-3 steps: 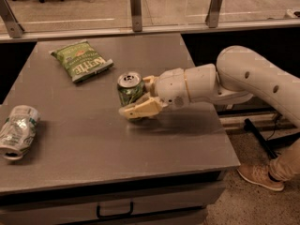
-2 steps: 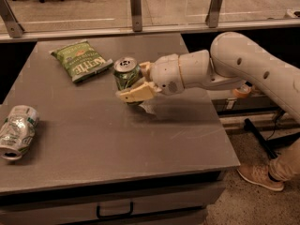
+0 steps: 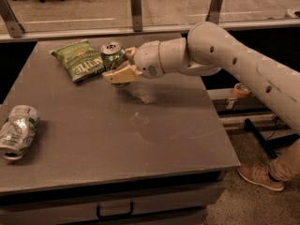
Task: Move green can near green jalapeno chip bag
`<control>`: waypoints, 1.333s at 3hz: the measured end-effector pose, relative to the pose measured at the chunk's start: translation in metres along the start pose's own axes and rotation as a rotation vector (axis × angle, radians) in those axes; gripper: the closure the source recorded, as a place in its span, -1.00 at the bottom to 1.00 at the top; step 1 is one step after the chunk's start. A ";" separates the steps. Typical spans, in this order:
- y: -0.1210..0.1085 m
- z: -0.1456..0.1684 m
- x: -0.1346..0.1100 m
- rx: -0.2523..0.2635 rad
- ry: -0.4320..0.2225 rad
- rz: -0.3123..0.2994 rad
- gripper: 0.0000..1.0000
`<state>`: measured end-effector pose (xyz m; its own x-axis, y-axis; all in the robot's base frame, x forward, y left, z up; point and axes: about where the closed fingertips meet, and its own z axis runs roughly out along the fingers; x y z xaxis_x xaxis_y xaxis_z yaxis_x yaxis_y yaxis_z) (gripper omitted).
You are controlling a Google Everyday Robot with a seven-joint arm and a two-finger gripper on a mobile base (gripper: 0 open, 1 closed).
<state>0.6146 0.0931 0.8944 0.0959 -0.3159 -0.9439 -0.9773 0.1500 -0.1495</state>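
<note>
Green crinkly foil marks the green jalapeno chip bag (image 3: 78, 60) at the upper left of the frame. It lies flat on the grey surface (image 3: 140, 139), and its large white "Kettle" lettering appears upside down from this side. The smaller print on it is too fine to read.

Just right of the bag is the green can (image 3: 112, 55), an undented cylinder with a silver pull-tab top that tilts slightly. Its pale script is not legible. The hand (image 3: 115, 65) is clamped on the can, with one tan, wedge-shaped finger (image 3: 119, 74) crossing its lower front and the other behind it. I cannot tell whether the can's base touches the surface.

Compared with 0.7 s ago, the hand and can sit further toward the upper left. The gap to the bag has narrowed until the can is nearly at the bag's right edge. The bag has not shifted.

A smooth, cream, rounded arm (image 3: 225, 55) reaches in from the right edge. At the lower left a crushed whitish-silver can (image 3: 16, 131) lies on its side, dented and wrinkled, in the same spot as before. A drawer with a dark handle (image 3: 115, 212) sits under the surface's front edge. At the lower right a tan shoe (image 3: 260, 177) rests on the speckled floor.
</note>
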 end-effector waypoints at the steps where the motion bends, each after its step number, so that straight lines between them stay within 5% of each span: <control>1: -0.025 0.025 -0.003 0.042 -0.001 0.009 0.62; 4: -0.038 0.064 0.006 0.038 -0.016 -0.005 -0.77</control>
<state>0.6645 0.1456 0.8751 0.1037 -0.3012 -0.9479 -0.9691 0.1839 -0.1645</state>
